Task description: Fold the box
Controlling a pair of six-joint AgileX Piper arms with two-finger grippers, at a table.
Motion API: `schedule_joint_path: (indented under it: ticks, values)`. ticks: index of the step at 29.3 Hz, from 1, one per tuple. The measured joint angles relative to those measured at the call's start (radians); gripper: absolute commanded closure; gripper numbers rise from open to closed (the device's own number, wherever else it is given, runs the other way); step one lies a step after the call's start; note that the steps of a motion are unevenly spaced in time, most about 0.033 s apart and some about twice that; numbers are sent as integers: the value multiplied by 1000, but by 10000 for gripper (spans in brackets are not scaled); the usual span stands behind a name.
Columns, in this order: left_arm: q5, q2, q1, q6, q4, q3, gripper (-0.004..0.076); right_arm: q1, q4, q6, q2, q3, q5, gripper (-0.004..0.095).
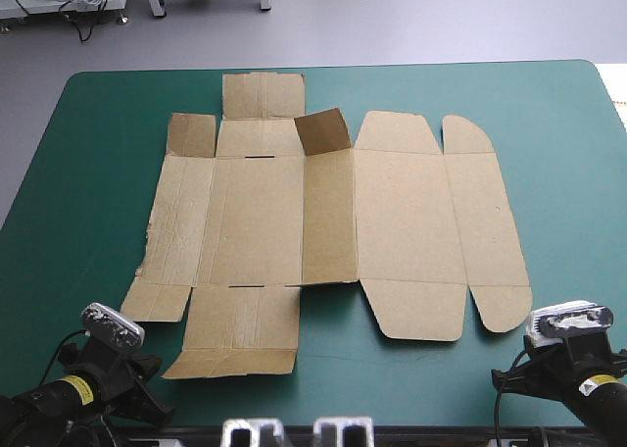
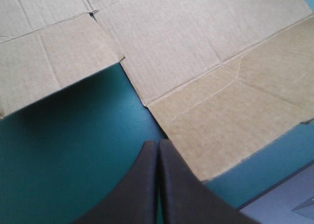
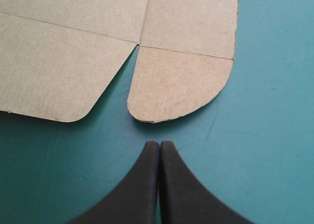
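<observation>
One brown box (image 1: 392, 222) counted. One teal-green surface (image 1: 558, 153) counted. Two end effectors counted: left end effector (image 2: 158, 144), right end effector (image 3: 160, 144).

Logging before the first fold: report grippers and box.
Left gripper shut, right gripper shut, both empty, off the box. Box spread flat, one far flap raised. Nothing lying on it.

No text can be read. The flat brown cardboard box (image 1: 392, 222) shows plain faces. The left arm's small yellow sticker (image 1: 76, 392) and the right arm's small yellow sticker (image 1: 600, 380) carry marks too small to read.
</observation>
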Motion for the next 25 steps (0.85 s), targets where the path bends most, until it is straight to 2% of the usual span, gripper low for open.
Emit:
schedule_joint_path:
  ticks: [15, 19, 25]
  values:
    - [-18, 0, 0, -7, 1, -18, 734, 0, 0, 0, 0, 0, 0, 932]
    - [-43, 14, 0, -34, 16, -110, 734, 0, 0, 0, 0, 0, -1, 932]
    - [-74, 147, 0, -78, 136, -351, 734, 0, 0, 0, 0, 0, -2, 932]
